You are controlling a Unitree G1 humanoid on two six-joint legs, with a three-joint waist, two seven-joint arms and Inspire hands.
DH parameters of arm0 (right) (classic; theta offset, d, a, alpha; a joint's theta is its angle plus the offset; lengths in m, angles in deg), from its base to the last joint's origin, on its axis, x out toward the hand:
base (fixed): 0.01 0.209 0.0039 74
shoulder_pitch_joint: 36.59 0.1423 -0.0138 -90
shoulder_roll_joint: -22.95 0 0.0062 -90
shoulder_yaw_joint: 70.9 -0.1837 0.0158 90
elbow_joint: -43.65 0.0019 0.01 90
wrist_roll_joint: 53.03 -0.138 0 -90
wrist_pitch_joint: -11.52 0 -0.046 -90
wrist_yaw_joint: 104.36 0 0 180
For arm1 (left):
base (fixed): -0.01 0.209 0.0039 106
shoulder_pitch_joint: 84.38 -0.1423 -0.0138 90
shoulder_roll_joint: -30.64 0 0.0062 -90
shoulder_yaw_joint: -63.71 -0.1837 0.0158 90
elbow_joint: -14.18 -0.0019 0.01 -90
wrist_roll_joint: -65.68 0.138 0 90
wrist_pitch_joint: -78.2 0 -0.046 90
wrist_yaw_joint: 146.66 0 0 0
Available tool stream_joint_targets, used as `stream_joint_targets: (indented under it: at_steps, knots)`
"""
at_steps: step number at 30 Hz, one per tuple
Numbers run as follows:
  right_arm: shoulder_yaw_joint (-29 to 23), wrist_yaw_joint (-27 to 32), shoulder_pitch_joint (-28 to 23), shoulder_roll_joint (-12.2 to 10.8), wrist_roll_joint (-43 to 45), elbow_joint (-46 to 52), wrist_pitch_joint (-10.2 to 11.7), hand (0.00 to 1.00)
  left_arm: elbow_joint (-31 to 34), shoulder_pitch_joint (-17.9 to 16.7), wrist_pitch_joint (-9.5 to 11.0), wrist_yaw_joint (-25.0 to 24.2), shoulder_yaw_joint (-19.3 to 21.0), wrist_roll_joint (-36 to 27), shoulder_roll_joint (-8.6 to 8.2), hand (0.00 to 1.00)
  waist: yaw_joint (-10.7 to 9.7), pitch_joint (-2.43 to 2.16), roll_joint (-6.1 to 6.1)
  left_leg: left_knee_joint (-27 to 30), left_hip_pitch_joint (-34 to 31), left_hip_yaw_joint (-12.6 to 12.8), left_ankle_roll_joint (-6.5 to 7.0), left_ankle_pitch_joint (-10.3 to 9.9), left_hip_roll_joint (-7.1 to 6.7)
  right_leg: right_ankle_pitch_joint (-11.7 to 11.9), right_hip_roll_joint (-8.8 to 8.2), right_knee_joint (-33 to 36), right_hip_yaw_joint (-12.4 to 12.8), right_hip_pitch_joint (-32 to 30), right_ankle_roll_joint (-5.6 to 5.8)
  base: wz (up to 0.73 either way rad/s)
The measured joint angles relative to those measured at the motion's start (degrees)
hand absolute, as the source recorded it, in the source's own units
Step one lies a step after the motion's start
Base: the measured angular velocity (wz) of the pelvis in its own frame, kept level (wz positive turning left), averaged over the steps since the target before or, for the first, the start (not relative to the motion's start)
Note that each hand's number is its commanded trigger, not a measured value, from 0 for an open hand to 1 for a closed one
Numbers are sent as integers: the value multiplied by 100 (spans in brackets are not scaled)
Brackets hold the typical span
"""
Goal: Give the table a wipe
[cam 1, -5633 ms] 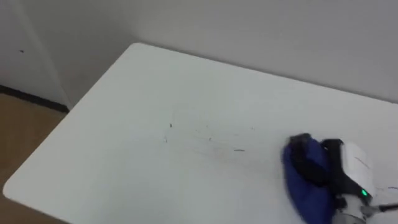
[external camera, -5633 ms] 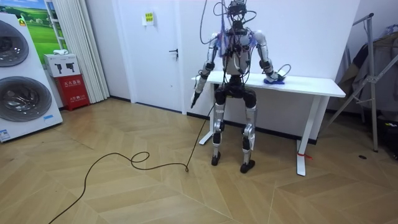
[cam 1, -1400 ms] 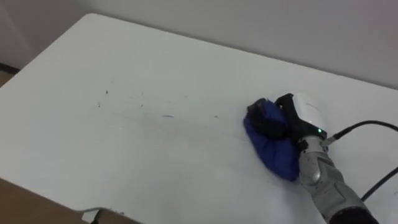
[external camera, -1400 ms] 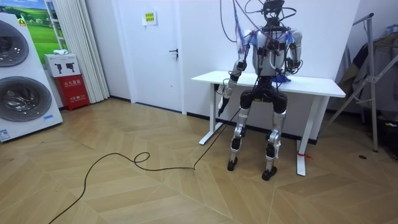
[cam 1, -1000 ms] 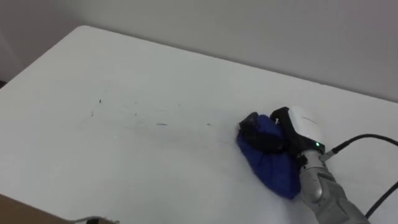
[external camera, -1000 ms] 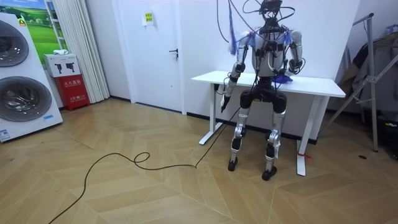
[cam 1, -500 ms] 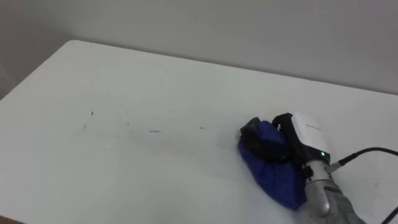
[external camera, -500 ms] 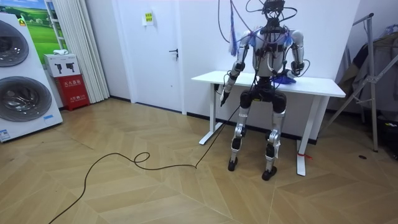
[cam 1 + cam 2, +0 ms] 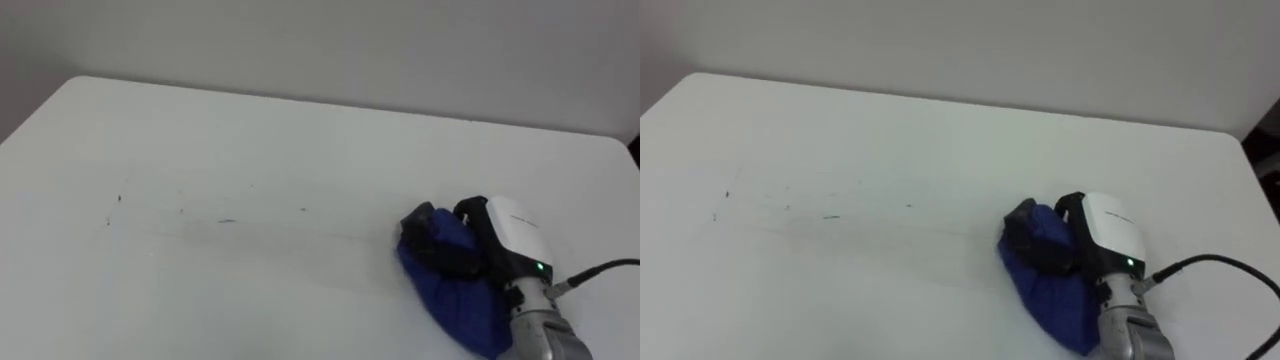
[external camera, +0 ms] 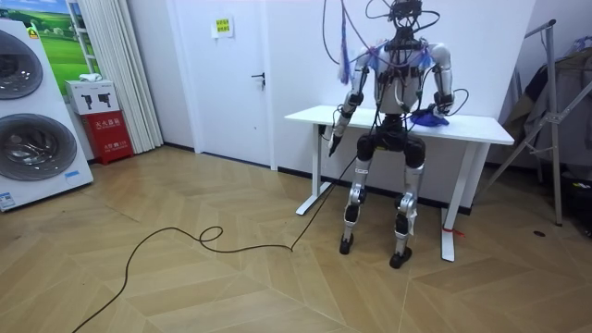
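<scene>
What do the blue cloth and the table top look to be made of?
Blue cloth: soft fabric, possibly microfibre; it bunches in folds under the right hand. Table top: smooth matt white board, perhaps laminate; flat, even, no glare, with faint dark marks on it.

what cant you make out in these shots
Tabletop under the bunched blue cloth: covered by it, eye views.
Right robot hand: palm hidden against the cloth it grips.
Faint dark marks on the white rectangular table: too small to tell dirt from scratches.
Table's near edge: cut off by the eye views' bottom edge.
Left robot hand: too small in the room view.
</scene>
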Motion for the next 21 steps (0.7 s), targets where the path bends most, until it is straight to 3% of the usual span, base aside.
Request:
stream_joint_targets:
  at_steps: [4,5,6,8,9,10,14,18,19,20,21]
  knots:
    - [-134,-216,-77,-1,-22,177,-41,0,-20,-31,48,-14,1,-6,-2,0,-176,10,-56,-5,-10,123,12,-8,0,0,1,23,122,-77,1,-16]
    - [-208,-247,-113,0,-25,220,-56,33,-23,-28,50,-32,2,-9,-8,0,-198,15,-75,-5,-19,164,12,-8,0,1,1,30,158,-100,2,-12]
    - [-253,-255,-150,0,-51,242,-69,40,-23,-26,51,-53,3,-11,-8,0,-212,18,-86,-7,-22,171,15,-10,0,1,1,31,163,-106,3,-11]
    - [-456,-321,-221,1,-175,265,-131,74,-40,-33,52,-128,13,-15,-13,0,-265,14,-128,-9,-6,263,16,-11,0,2,3,30,217,-125,4,-12]
    - [-505,-334,-229,0,-180,266,-154,84,-54,-37,52,-133,13,-17,-16,0,-279,15,-130,-10,2,305,16,-11,0,2,3,31,239,-129,5,-20]
    - [-595,-362,-248,0,-238,278,-186,100,-78,-50,52,-157,13,-28,-16,0,-297,15,-135,-12,16,343,16,-12,0,3,9,43,294,-150,6,-23]
    - [-793,-402,-412,5,-571,471,-340,100,-122,-103,55,-238,13,-257,-14,0,-386,40,-126,-16,40,453,14,-17,0,1,16,88,400,-202,6,-14]
    - [-916,-502,-513,4,-829,482,-356,98,-345,-88,80,-344,11,-354,-9,0,-516,48,-113,-15,42,455,19,-51,1,-4,20,103,412,-215,12,0]
    - [-942,-531,-533,4,-838,483,-356,67,-346,-95,83,-365,11,-354,-10,0,-516,48,-113,-16,42,456,23,-60,1,-6,20,108,412,-219,14,0]
    - [-976,-565,-559,4,-839,483,-356,51,-368,-99,94,-399,14,-355,-8,0,-510,47,-114,-16,36,460,26,-73,1,-6,20,118,421,-234,16,0]
    - [-985,-587,-559,4,-844,483,-356,25,-388,-98,103,-406,14,-353,-6,0,-509,47,-113,-16,31,461,28,-79,1,-5,20,123,425,-246,16,0]
